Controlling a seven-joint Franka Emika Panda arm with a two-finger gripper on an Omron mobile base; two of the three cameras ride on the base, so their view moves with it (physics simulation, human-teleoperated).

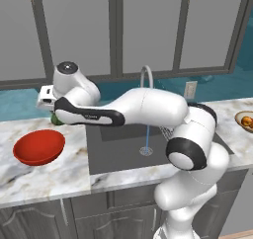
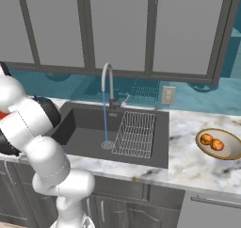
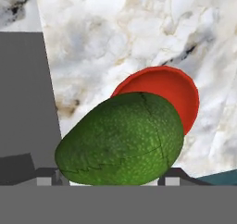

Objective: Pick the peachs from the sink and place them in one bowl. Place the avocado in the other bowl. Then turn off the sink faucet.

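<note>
My gripper [image 1: 53, 114] is shut on the green avocado [image 1: 56, 120], above the marble counter just behind the red bowl [image 1: 38, 146]. In the hand view the avocado [image 3: 121, 140] sits between my fingertips [image 3: 45, 177], with the red bowl [image 3: 178, 90] beyond and below it. Two peachs [image 2: 206, 139] [image 2: 217, 144] lie in the tan bowl [image 2: 228, 155] on the counter right of the sink [image 2: 84, 133]. The silver faucet [image 2: 108, 78] stands behind the basin with a thin stream of water running to the drain.
A wire rack [image 2: 136, 134] lies in the right half of the basin. Grey cabinet doors and a teal backsplash with a wall outlet [image 2: 168, 95] rise behind the counter. My arm spans the sink's left part.
</note>
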